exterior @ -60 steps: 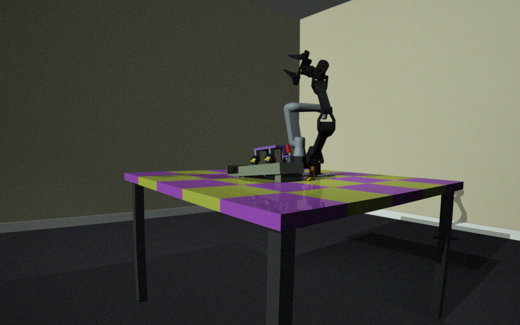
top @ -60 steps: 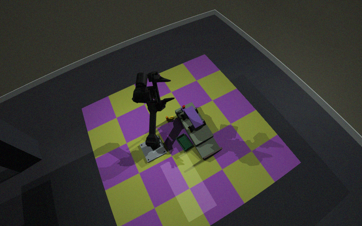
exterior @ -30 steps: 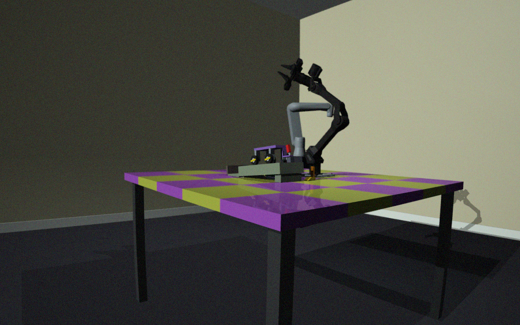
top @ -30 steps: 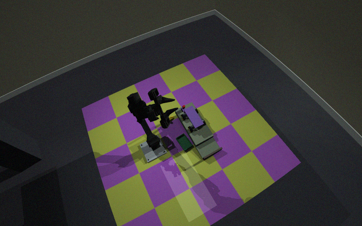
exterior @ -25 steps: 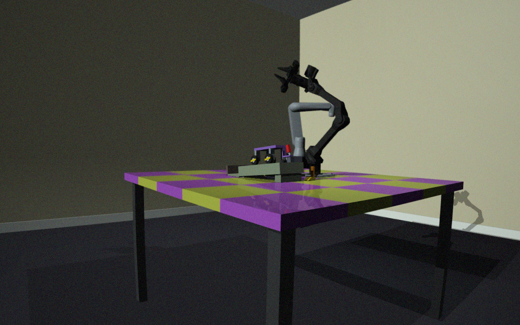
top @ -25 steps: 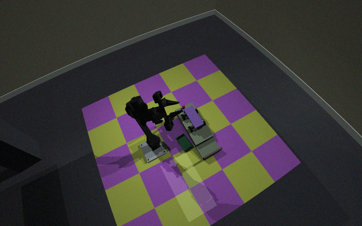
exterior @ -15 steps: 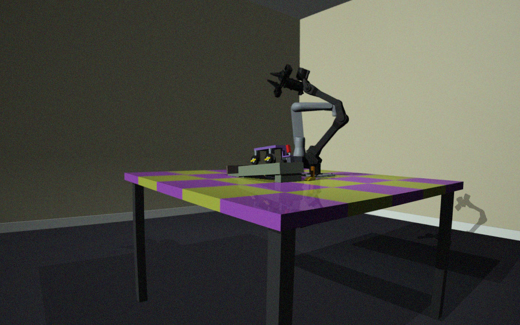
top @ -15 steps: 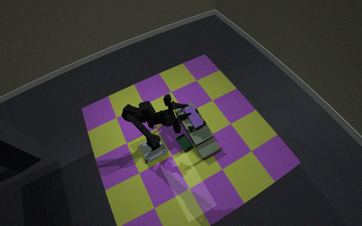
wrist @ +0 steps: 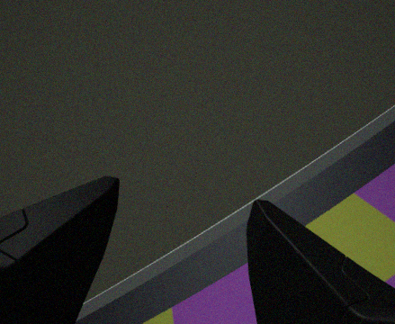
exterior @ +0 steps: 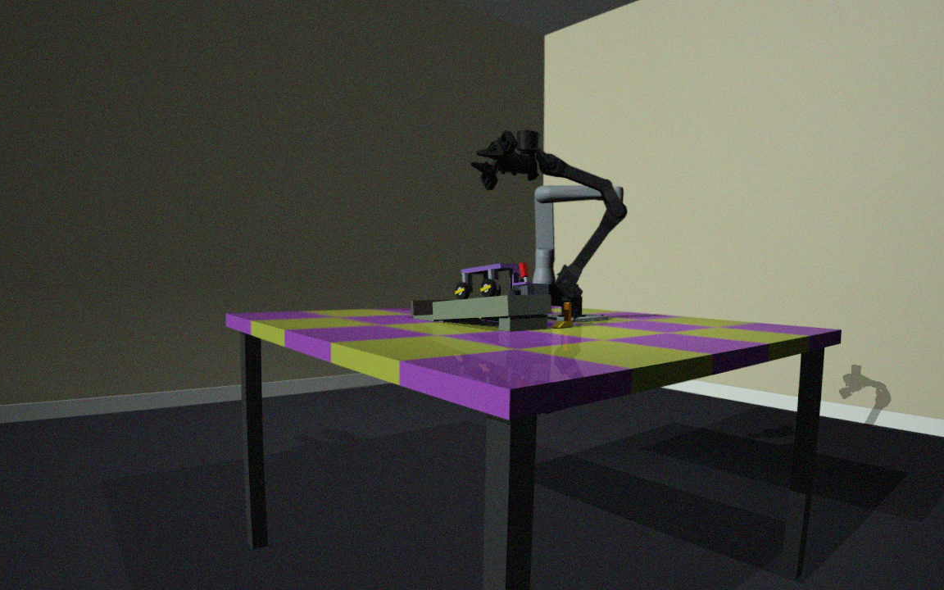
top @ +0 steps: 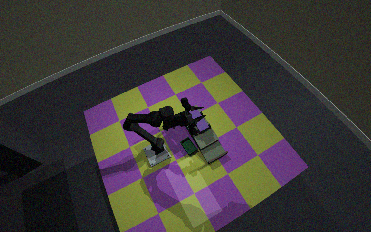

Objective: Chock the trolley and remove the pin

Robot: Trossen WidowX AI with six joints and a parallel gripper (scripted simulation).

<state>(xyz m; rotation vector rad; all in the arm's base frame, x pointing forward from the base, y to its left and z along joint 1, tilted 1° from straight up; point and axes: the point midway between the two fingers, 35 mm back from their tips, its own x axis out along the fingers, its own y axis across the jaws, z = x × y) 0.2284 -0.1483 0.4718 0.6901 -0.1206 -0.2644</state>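
Observation:
The purple-decked trolley stands on the grey ramp. The red-headed stop pin stands at its uphill end; the arm hides it in the top view. The chock's orange handle shows on the table beside the ramp's high end, apart from the wheels. My gripper hangs high above the trolley's uphill end, pointing outwards, fingers half apart with nothing between them. The wrist view shows the fingers, mostly wall, and some floor and table edge.
The green tray lies empty beside the ramp, between it and the arm's base plate. A grey bent post rises behind the trolley. The checkered table stands on dark legs.

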